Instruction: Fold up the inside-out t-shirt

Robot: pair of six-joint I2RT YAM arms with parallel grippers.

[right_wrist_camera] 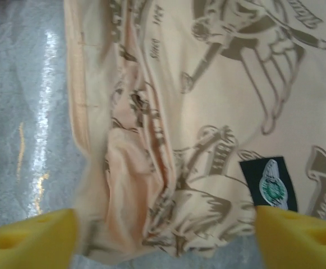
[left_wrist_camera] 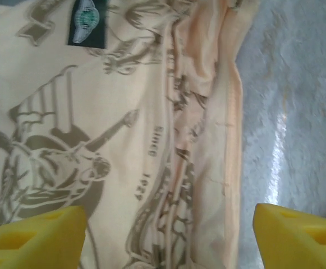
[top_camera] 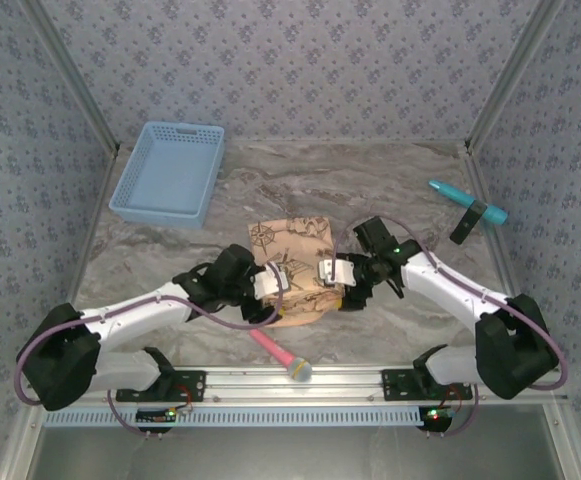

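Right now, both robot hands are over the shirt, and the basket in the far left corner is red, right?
Not quite. The basket is light blue, not red, as the top external view shows. The rest is right: it sits in the far left corner of the table, and the left hand and right hand are both over the t-shirt.

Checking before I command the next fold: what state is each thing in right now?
inside-out t-shirt: folded into a small bundle, lying on the table.
left gripper: open, straddling the shirt's layered edge.
right gripper: open, straddling the shirt's edge.
blue basket: upright, empty.
teal pen: lying on the table.
pink microphone: lying by the near edge.
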